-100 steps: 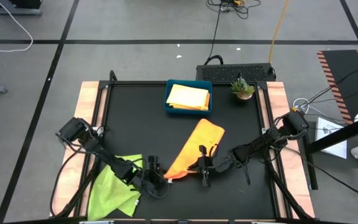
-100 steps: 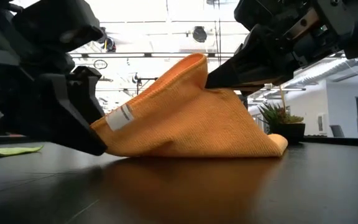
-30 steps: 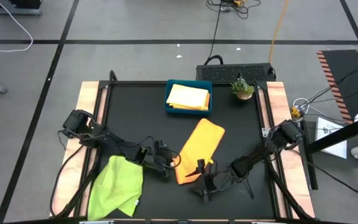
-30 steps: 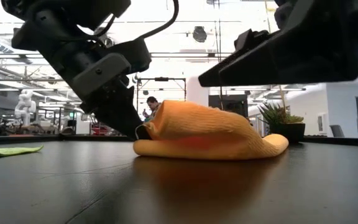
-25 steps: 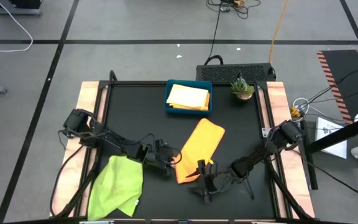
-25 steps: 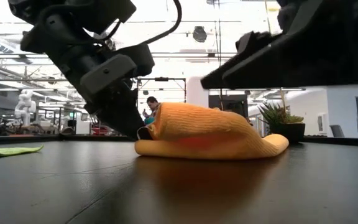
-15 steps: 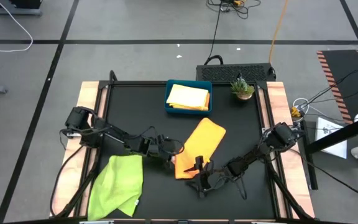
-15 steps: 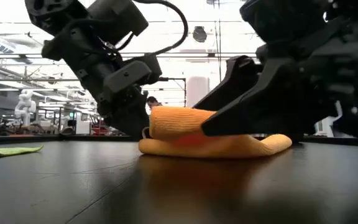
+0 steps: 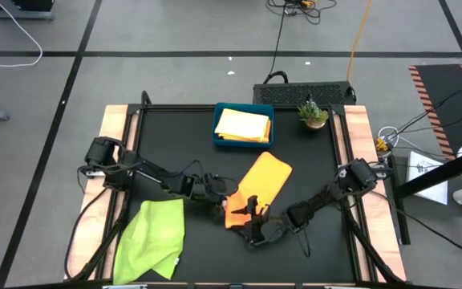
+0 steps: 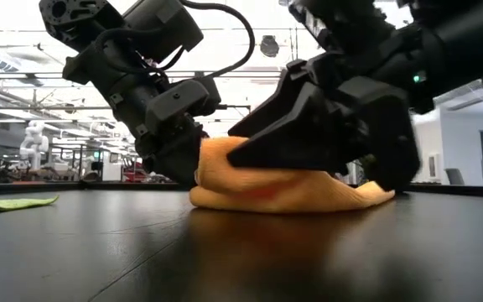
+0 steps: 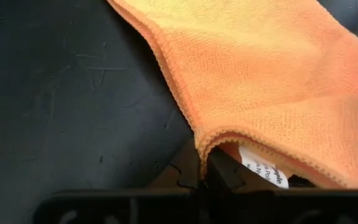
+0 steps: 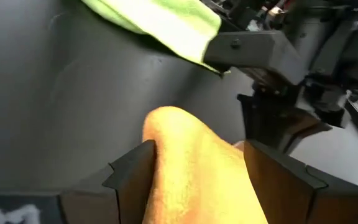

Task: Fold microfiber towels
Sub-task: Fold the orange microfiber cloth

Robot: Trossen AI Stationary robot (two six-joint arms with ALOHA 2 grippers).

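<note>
The orange microfiber towel [image 9: 261,183] lies slantwise mid-table, its near end doubled over into a hump [image 10: 292,186]. My left gripper [image 9: 221,204] is shut on that end, at the hump's left side. My right gripper [image 9: 251,221] is open and low over the same end. In the right wrist view its two fingers [image 12: 132,168] stand on either side of the orange hump [image 12: 191,158]; whether they touch it I cannot tell. A lime green towel [image 9: 155,234] lies spread at the near left. A folded yellow towel [image 9: 243,124] rests in the blue tray [image 9: 218,128]. My left gripper pinches the orange towel's hemmed edge [image 11: 211,140] between its two fingers, at the corner beside the white label [image 11: 263,172]. The fingers slant down from the table's left. The held corner is raised a little and turned back over the towel, which lies on the table.
The blue tray stands at the far middle with a small potted plant [image 9: 313,114] to its right. The lime green towel hangs over the near left edge. Bare black tabletop [image 9: 175,148] shows at the far left and near right [image 9: 327,245].
My left gripper has carried the orange towel's corner toward the table's right and far side, pushing the near end into a tighter hump. My right gripper has rolled and come down and leftward onto that end, its open fingers now astride the hump.
</note>
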